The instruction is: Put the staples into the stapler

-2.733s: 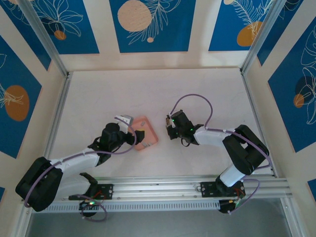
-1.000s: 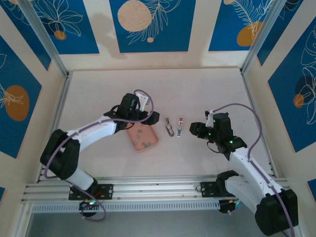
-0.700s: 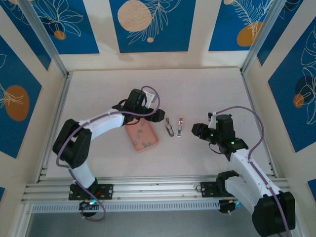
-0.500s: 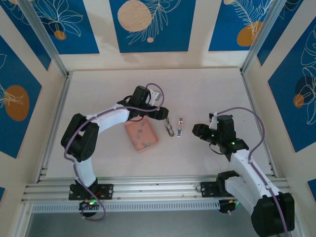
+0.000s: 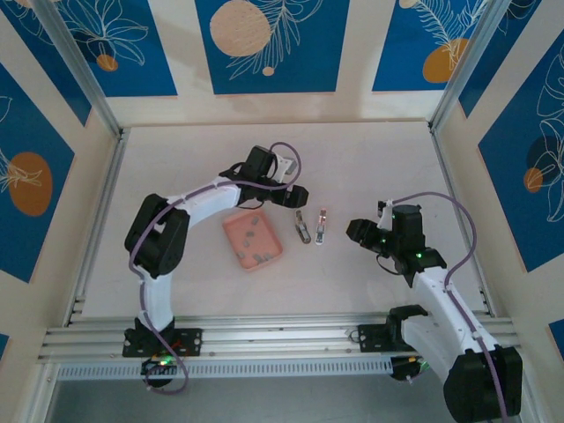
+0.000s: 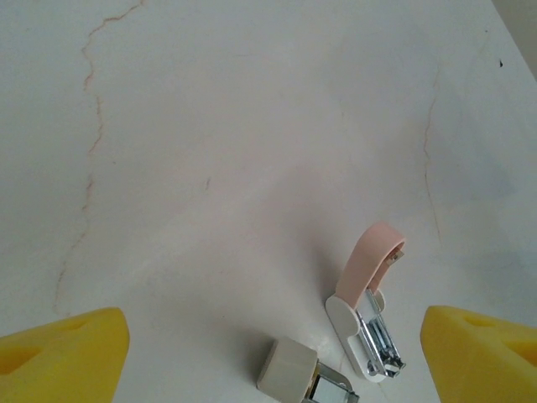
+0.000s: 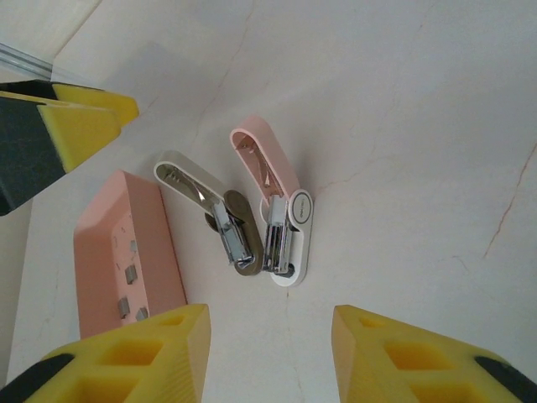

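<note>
Two small staplers lie open side by side on the white table, a pink-and-white one [image 5: 321, 226] [image 7: 279, 220] [image 6: 367, 304] and a beige one [image 5: 302, 227] [image 7: 220, 217] [image 6: 294, 379]. Left of them sits the salmon-pink tray [image 5: 233, 248] [image 7: 159, 252] holding several tiny grey staples [image 5: 253, 239] [image 7: 128, 273]. My left gripper [image 5: 295, 196] [image 6: 273, 344] hovers open just beyond the staplers' far ends, holding nothing. My right gripper [image 5: 355, 231] [image 7: 268, 329] stands open to the right of the staplers, empty, its yellow fingers [image 7: 134, 353] framing them.
A yellow fingertip of the left gripper [image 7: 80, 122] shows at the upper left of the right wrist view. Metal rails [image 5: 106, 203] and blue-patterned walls border the table. Bare table lies behind and to the right of the staplers.
The left gripper has swung right, from over the tray's far end to the staplers' far ends. The right gripper rose and moved well to the right. Tray and staplers stayed put over the last second.
</note>
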Available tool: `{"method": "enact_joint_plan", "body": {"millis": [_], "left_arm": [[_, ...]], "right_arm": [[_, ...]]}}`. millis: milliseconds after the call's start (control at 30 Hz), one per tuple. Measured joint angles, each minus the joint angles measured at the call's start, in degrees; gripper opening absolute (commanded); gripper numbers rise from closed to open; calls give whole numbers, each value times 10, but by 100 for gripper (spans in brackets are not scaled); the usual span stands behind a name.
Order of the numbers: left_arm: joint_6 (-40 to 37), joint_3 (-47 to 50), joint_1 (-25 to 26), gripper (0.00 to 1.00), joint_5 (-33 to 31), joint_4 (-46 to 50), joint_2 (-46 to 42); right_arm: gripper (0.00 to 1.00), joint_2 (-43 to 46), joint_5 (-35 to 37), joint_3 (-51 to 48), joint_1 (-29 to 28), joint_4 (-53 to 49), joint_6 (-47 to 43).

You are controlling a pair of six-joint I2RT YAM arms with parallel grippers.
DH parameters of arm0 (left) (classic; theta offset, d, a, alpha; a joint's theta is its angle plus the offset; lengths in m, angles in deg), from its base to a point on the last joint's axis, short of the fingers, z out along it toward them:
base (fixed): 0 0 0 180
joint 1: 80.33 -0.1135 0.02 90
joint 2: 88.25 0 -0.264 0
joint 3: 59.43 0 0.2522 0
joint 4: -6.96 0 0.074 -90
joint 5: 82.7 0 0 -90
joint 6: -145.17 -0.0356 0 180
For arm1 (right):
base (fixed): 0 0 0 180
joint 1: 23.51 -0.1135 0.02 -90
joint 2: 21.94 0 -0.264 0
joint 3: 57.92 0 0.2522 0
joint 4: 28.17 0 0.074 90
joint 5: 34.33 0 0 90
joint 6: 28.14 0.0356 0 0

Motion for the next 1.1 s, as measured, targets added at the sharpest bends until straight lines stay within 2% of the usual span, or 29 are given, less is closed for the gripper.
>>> {"method": "enact_joint_plan", "body": {"millis": [767,1100], "left_arm": [[16,-51,3,86,67,49,57],[-6,-51,32,84,138,49,57]], "right_arm": [[43,-2,-13,-1,7,8,3],[43,-7,-13,-9,7,20,13]]}}
